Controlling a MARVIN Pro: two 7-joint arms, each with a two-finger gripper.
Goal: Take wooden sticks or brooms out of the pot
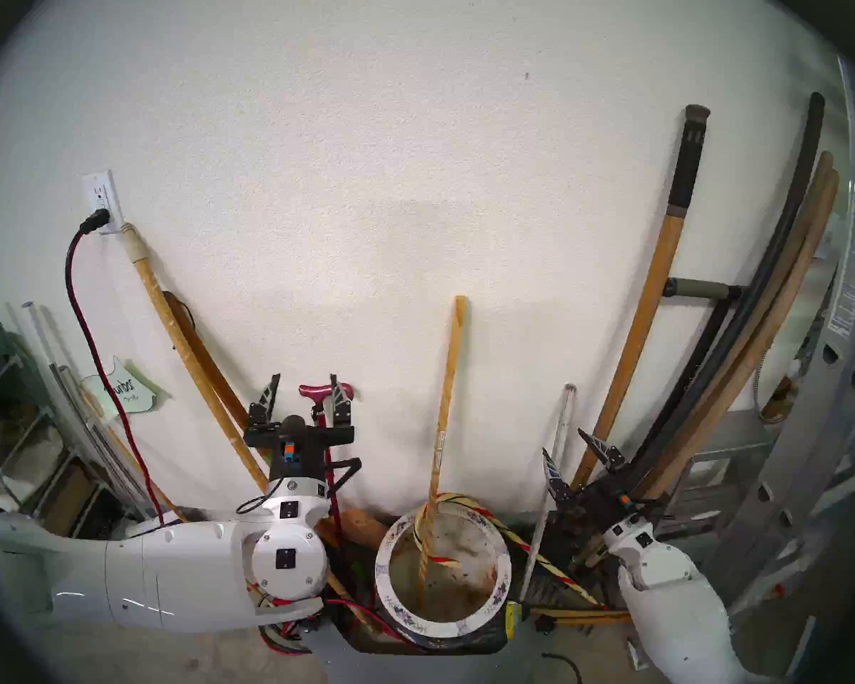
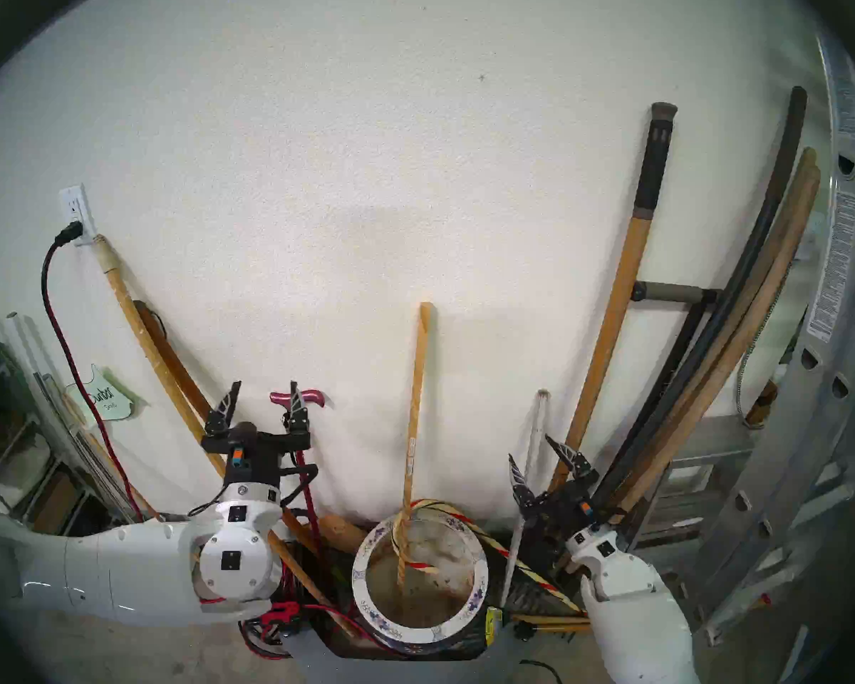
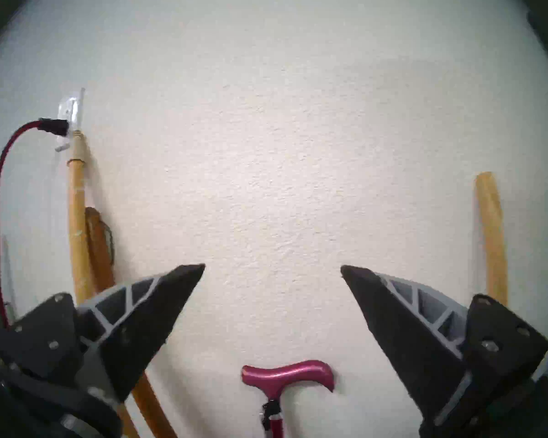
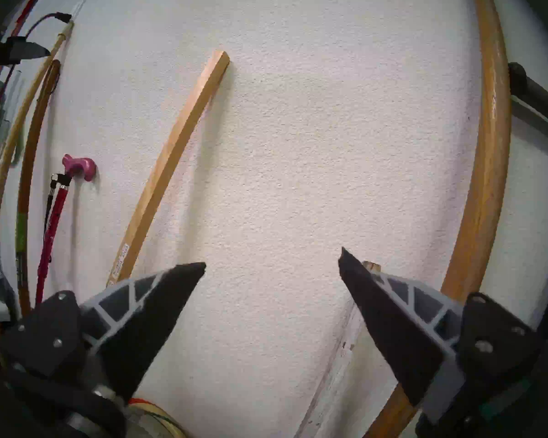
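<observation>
- The pot (image 1: 443, 567), round with a flowered white rim, sits on the floor against the wall, between the two robot arms.
- Inside it stands a pale wooden pole (image 1: 446, 396), its top leaning on the wall.
- A striped cane (image 1: 539, 552) hooks over the pot's back rim; one end reaches inside, and its long shaft runs down outside to the right.
- A thin grey-white slat (image 1: 554, 466) leans on the wall just right of the pot, apparently already outside.
- By my reckoning the job is partly done: pole and cane remain.
- The left claw (image 1: 301, 389) hangs spread apart and empty near a magenta walking cane (image 1: 324, 391).
- The right claw (image 1: 566, 446) is also spread and empty, beside the slat and orange tool handles (image 1: 633, 337).
</observation>
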